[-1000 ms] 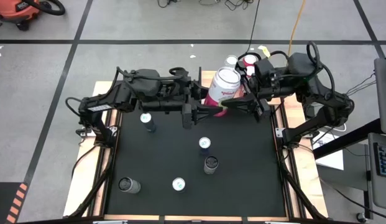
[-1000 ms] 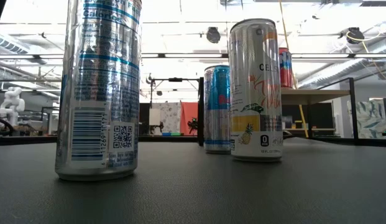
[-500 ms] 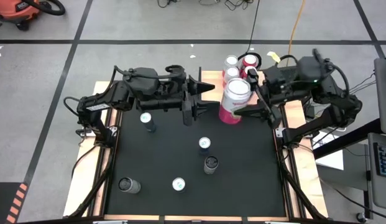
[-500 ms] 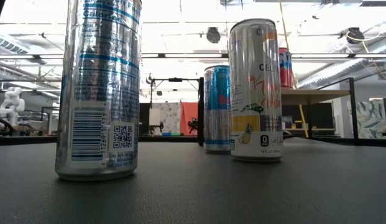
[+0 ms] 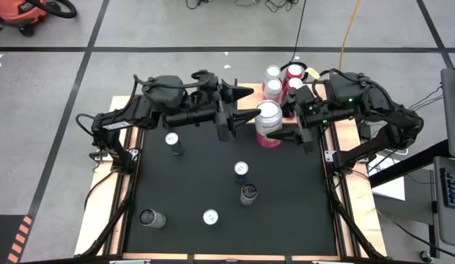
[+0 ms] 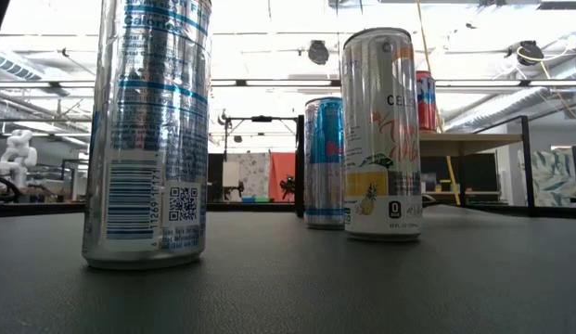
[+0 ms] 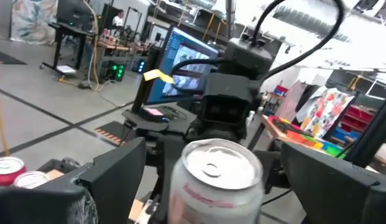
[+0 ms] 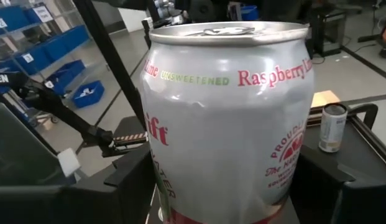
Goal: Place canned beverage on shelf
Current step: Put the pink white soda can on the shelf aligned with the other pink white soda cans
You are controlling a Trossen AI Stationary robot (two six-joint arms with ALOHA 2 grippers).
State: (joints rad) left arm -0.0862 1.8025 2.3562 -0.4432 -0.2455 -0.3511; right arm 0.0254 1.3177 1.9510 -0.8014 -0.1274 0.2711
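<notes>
A white and pink raspberry-lime can (image 5: 269, 121) hangs above the black mat's far edge, and my right gripper (image 5: 275, 123) is shut on it. My left gripper (image 5: 240, 114) stands open just to the can's left, at about the same height. Its fingers (image 7: 112, 177) point at the can (image 7: 217, 177) and do not touch it. The shelf (image 6: 464, 142), a light-wood board on a black frame, stands at the far edge. Four cans (image 5: 273, 73) stand upright on it, behind the held can. My right gripper pinches the can's opposite sides (image 8: 161, 186) between its two fingers, at the can's lower half. The fingers come about level from the table's right side. The can stands upright with its top up, lifted clear of the mat.
Several other cans stand upright on the black mat: one at the left (image 5: 174, 141), two in the middle (image 5: 242, 171), two near the front (image 5: 210, 217). Light wooden strips (image 5: 124, 192) edge the mat, and arm cables run along both sides.
My right gripper has sunk a little and tipped downward with the can. The can was tilted with its top toward the camera and now stands upright and lower, slightly nearer the mat. My left gripper has kept its place, stayed open and rolled a little.
</notes>
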